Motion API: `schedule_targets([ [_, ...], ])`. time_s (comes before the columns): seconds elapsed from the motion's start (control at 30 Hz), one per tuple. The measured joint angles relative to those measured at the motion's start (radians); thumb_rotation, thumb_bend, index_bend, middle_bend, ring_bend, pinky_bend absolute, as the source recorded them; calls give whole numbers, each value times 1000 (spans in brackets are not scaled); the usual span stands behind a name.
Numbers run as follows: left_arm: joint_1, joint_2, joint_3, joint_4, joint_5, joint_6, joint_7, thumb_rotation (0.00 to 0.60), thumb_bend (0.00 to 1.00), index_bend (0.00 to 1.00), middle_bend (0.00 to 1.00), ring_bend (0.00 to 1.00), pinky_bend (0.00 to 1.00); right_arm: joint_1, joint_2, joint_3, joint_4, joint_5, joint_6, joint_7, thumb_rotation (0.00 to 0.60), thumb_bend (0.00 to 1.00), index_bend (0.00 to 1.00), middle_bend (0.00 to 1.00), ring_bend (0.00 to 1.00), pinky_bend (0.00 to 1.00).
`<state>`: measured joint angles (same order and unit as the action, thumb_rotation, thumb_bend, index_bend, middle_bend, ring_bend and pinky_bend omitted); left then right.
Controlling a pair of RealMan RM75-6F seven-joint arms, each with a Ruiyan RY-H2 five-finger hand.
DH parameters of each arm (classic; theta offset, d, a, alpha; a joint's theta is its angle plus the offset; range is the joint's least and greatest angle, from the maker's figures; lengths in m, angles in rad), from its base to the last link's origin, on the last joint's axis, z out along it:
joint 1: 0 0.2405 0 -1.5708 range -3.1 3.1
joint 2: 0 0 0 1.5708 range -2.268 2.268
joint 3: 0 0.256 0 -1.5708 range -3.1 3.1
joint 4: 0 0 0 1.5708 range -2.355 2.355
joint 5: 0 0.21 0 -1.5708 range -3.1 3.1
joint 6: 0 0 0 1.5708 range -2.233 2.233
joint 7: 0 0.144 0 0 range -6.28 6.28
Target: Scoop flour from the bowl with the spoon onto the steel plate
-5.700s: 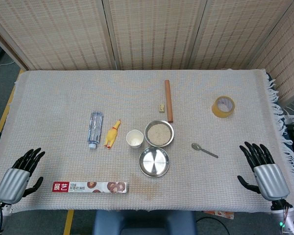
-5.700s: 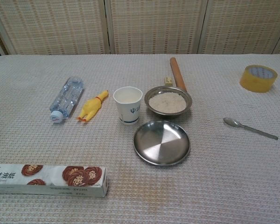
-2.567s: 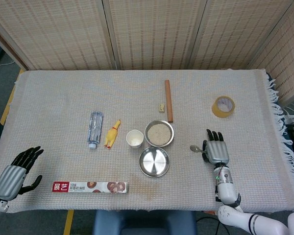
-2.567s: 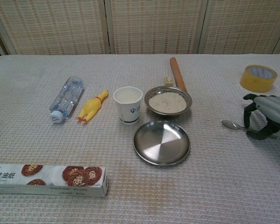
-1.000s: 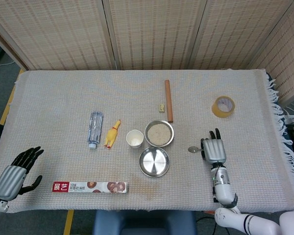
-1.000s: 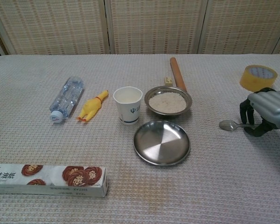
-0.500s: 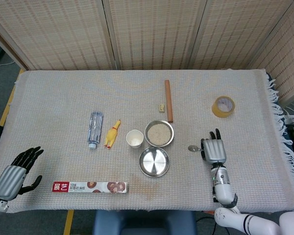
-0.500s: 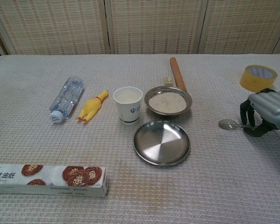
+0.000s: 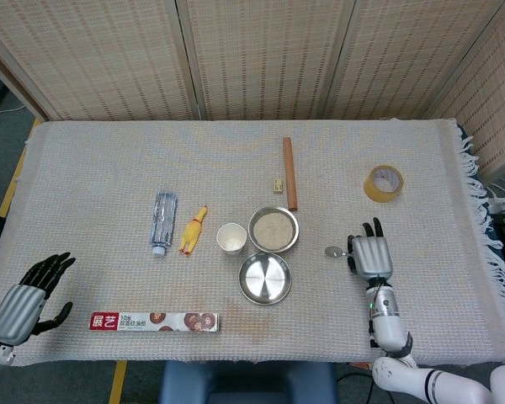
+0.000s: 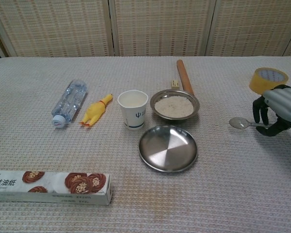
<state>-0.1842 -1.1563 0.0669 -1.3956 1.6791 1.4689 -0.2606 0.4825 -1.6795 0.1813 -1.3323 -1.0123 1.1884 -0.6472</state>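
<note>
The flour bowl (image 9: pixel 273 229) (image 10: pixel 174 105) is a small steel dish of pale flour at the table's middle. Just in front of it lies the steel plate (image 9: pixel 265 278) (image 10: pixel 168 148), with nothing on it. To their right, my right hand (image 9: pixel 370 255) (image 10: pixel 279 111) grips the handle of the metal spoon (image 9: pixel 332 251) (image 10: pixel 240 123). The spoon's bowl points left toward the dishes and sits a little above the cloth. My left hand (image 9: pixel 21 307) rests open at the front left corner, just left of the baking-paper box, and appears only in the head view.
A paper cup (image 10: pixel 133 109) stands left of the flour bowl, then a yellow rubber chicken (image 10: pixel 95 110) and a lying water bottle (image 10: pixel 68 103). A rolling pin (image 10: pixel 184 76) lies behind the bowl, a tape roll (image 10: pixel 267 80) at far right, a baking-paper box (image 10: pixel 48 187) at front left.
My right hand came in from the front right and closed on the spoon's handle. In the last half second it has raised the spoon slightly off the cloth.
</note>
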Motion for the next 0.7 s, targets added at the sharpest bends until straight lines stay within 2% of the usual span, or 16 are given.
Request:
schedule_targets([
  [0.2,0,0,2,-3,2,0,5,600,409,0,0,13,121,17,68,21,-96,-15,23,-55,600,338,916,568,126,0],
  [0.37,0,0,1,-5,1,-1,11,600,410,0,0,13,121,62,105,39,-158,-34,34,-167,600,339,916,569,126,0],
  [0.53,0,2,3,-10,7,2,8,600,410,0,0,13,121,162,105,87,-185,2,10,-312,600,342,916,568,126,0],
  [0.7,5,8,1,-8,6,14,-2,600,410,0,0,14,121,268,70,119,-165,65,-26,-438,600,343,916,569,126,0],
])
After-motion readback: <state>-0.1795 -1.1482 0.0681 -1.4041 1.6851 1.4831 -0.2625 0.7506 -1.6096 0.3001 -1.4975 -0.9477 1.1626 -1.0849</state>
